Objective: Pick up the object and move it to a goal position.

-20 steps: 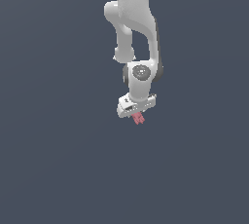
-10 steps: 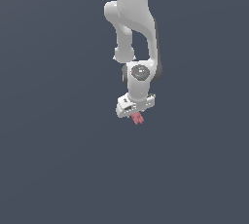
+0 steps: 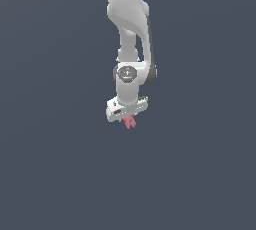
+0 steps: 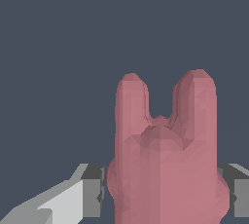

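Gripper (image 3: 129, 120) clenched on pink object (image 4: 165, 159), two prongs poking out; plain dark space all round.

A small pinkish-red blocky object (image 3: 130, 121) with two rounded prongs side by side hangs clamped between the white gripper's (image 3: 128, 118) fingers (image 4: 92, 191), prongs pointing away from the gripper.
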Controlling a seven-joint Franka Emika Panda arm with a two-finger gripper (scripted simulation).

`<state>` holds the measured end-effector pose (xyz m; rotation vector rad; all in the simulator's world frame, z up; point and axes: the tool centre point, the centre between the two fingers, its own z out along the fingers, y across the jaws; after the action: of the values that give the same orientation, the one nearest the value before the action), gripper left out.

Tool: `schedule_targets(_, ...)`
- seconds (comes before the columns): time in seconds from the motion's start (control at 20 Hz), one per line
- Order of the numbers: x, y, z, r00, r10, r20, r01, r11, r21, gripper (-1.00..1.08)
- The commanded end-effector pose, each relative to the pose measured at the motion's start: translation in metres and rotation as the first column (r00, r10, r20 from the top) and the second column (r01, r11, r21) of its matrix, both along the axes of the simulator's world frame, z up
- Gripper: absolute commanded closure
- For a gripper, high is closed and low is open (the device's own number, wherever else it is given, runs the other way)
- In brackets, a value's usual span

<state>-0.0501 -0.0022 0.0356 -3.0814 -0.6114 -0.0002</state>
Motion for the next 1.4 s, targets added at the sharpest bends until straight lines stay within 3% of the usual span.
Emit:
schedule_targets(0.0, 0.004, -0.026, 0.005, 1.0, -0.001, 0.0, 0.001, 1.0, 0.0, 1.08)
schedule_targets(0.75, 0.038, -0.195, 0.035, 1.0, -0.001, 0.0, 0.001, 1.0, 0.0, 1.08)
schedule_targets(1.05, 0.046, -0.228, 0.041, 1.0, -0.001, 0.0, 0.001, 1.0, 0.0, 1.08)
schedule_targets(1.35, 0.049, -0.24, 0.042, 1.0, -0.001, 0.0, 0.001, 1.0, 0.0, 1.08)
